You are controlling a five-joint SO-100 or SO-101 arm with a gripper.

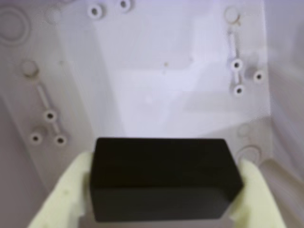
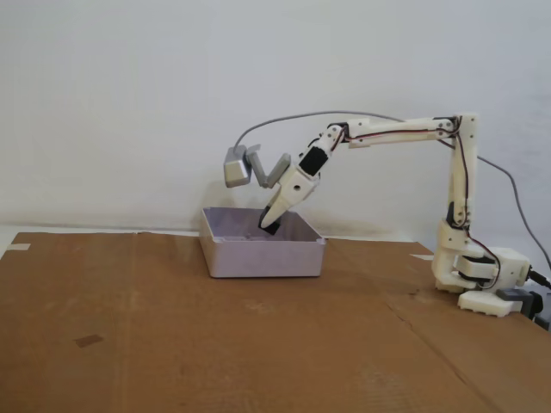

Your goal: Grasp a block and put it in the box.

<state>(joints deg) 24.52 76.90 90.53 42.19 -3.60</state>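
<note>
Brown cardboard covers the table before a white wall; the box sits on it. Reaching from the right in the fixed view, the arm tips its gripper into the box, jaws closed on the ends of the block, which hangs above the box floor.

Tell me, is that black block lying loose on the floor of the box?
No: in the wrist view the gripper clamps the block between its pale fingers, above the box floor.
</note>
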